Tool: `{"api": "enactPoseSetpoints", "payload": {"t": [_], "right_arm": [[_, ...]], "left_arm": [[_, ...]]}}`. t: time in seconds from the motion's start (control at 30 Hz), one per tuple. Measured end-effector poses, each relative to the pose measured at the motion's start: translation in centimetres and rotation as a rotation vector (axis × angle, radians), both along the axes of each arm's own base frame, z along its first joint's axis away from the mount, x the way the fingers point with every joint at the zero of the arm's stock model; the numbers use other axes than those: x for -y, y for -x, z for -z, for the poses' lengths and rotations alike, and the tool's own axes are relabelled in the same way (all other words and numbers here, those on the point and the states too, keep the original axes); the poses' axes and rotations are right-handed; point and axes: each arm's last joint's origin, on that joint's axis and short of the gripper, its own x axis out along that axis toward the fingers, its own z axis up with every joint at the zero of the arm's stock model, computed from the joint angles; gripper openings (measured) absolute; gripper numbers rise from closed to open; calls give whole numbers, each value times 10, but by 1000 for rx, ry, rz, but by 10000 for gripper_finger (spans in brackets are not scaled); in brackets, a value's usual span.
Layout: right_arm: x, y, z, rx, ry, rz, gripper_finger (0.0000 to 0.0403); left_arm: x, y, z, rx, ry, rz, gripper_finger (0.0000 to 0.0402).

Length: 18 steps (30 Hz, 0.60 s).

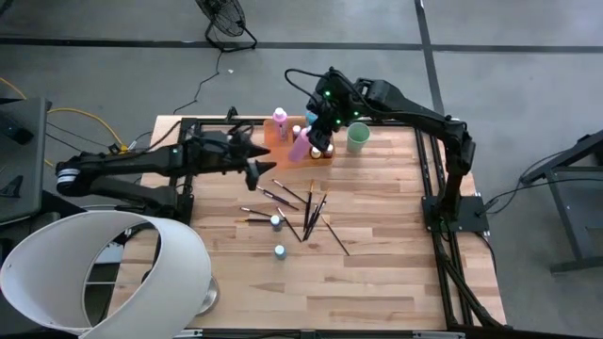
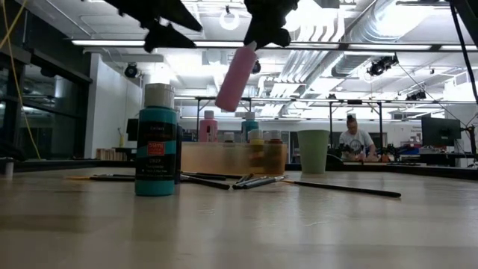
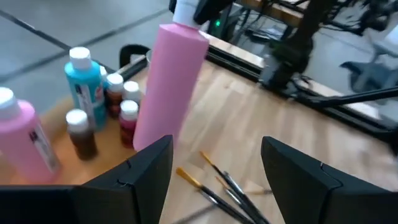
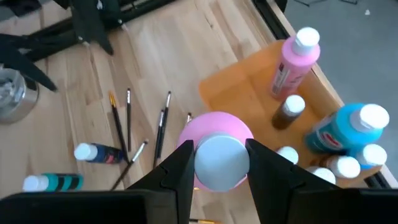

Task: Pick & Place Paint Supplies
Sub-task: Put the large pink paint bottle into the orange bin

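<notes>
Dark fingers of the left gripper stand apart, empty, left of centre in the high view. Orange, translucent, the tray at upper centre holds a pink bottle and several smaller bottles; the exact count is unclear. Above it the right gripper is clamped on the cap of another pink bottle, held in the air. Just right stands the green cup. Lower centre: a teal bottle, a dark blue bottle and about ten scattered paintbrushes.
</notes>
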Motion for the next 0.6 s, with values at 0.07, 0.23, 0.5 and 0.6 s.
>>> {"api": "enactPoseSetpoints", "payload": {"t": [0.07, 0.23, 0.5, 0.6], "right_arm": [[-2, 0, 1, -14, 4, -9, 115], [-11, -1, 2, -45, 16, -33, 115], [-15, -4, 6, -68, 19, -8, 115], [-17, -9, 10, -65, -2, -33, 115]], "left_arm": [[-3, -11, 5, -6, -35, -6, 240], [-7, -36, 13, 10, -139, 13, 262], [-14, -56, 22, 1, -291, -69, 357], [-16, -64, 27, 10, -299, -69, 370]]}}
